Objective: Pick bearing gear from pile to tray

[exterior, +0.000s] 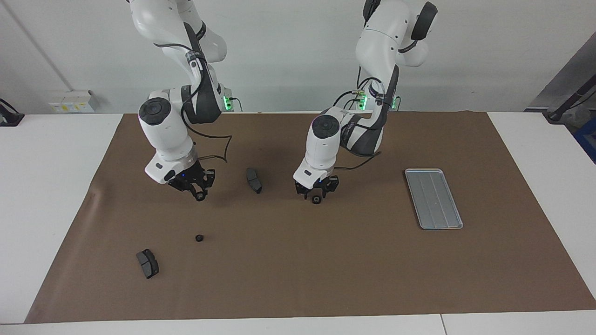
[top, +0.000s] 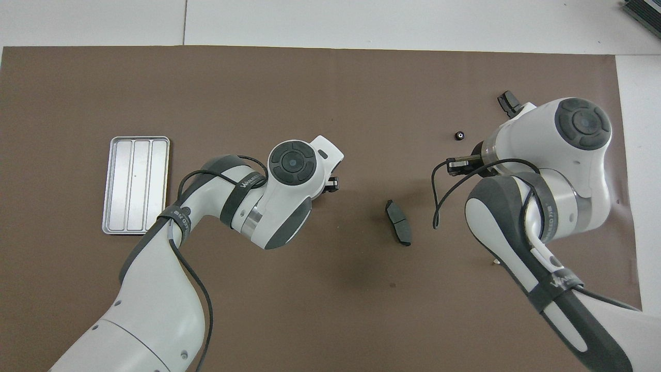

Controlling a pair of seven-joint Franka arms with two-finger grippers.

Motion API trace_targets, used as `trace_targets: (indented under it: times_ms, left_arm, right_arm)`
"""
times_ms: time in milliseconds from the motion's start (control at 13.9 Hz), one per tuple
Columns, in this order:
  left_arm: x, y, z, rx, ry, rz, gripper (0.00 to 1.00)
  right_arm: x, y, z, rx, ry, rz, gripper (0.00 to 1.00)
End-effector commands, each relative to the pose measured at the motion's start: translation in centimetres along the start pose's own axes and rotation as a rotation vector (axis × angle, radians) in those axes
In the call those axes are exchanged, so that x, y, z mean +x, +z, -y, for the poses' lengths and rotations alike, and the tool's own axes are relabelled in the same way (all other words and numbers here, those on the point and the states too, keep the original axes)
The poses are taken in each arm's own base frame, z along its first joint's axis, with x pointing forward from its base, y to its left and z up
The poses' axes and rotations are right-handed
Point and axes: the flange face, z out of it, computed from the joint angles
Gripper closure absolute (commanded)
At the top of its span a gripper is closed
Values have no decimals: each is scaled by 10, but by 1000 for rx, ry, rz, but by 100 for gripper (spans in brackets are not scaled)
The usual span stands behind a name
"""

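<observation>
The left gripper (exterior: 316, 199) is low at mid-mat, fingers around a small black round gear (exterior: 316, 200); grip uncertain. The right gripper (exterior: 200, 196) pinches another gear (exterior: 200, 197), hidden overhead. A third gear (exterior: 199, 238) lies loose. The grooved metal tray (exterior: 433, 198) sits beside the left forearm.

The tray (exterior: 434, 198) is silver-grey metal with a dull sheen and lengthwise grooves. The mat (exterior: 326, 270) covering the white, smooth tabletop (exterior: 42, 186) is matt brown. The brake pads (exterior: 147, 263) are matt dark grey.
</observation>
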Motion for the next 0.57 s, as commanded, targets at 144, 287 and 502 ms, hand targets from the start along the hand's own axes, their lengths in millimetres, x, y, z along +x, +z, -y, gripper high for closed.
trace_targets:
  times_ms: [144,287,502]
  left_arm:
    - [-6,-2,10,12,17,-28,43]
    - [-6,-2,10,11,17,-29,47]
    - [-5,-3,9,7,19,-34,51]
  right_arm:
    - [1,-6,41,29,86,-13,100]
    - [-2,-7,59,32,104,-14,100]
    - [-4,-10,76,37,134,-22,100]
